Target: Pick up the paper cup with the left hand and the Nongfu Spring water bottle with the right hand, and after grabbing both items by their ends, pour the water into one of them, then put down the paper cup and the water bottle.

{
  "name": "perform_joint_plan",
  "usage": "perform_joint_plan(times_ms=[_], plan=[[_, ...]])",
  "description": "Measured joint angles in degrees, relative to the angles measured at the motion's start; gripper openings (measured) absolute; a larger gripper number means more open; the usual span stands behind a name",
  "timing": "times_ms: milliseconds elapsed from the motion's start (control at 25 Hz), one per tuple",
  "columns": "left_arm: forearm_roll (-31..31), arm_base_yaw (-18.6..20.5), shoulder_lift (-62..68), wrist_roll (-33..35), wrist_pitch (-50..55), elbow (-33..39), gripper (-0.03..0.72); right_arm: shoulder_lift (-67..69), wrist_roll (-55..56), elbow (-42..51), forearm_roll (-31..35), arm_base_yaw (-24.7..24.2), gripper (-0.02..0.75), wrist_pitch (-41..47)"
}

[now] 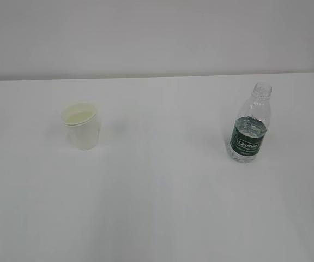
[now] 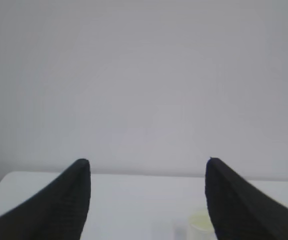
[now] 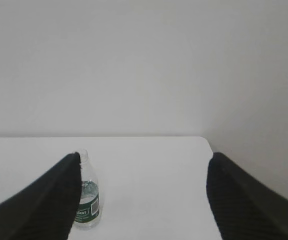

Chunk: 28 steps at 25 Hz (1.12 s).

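Between the spread black fingers of the left pincer point(image 2: 148, 165) nothing is held, and the right pincer point(image 3: 143, 156) likewise stands released and empty. Beyond them, on the white tabletop point(image 1: 162, 207), the small white tapered paper cup point(image 1: 81, 126) stands upright, well apart from the clear ribbed plastic water bottle point(image 1: 249, 126) with its dark green label, uncapped and upright.

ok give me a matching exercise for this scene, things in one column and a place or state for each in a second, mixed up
Things:
1. paper cup
2. water bottle
3. left end effector
4. table

Places or states:
a. open, holding nothing
b. upright on the right of the exterior view, uncapped
c. white surface under both items
d. upright on the left of the exterior view

Pairs: 1-d, 2-b, 3-a, 4-c
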Motion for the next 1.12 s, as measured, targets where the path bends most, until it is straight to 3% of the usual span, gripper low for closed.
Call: perform_joint_plan(times_ms=[240,560,800,1120], plan=[[-5.37,0.0,-2.83,0.95,9.03,0.0,0.512,-0.13,-0.26,-2.28,0.59,0.0,0.591,7.24],[-14.94,0.0,-3.83,11.57,21.64,0.0,0.503,-0.13,-0.4,-5.66,2.22,0.0,0.59,20.11],[-15.8,0.0,-3.83,13.9,31.67,0.0,0.473,-0.13,-0.57,-5.71,2.34,0.0,0.59,28.7],[-17.23,0.0,-3.98,14.48,35.09,0.12,0.471,-0.13,-1.39,-5.71,4.41,0.0,0.59,29.13]])
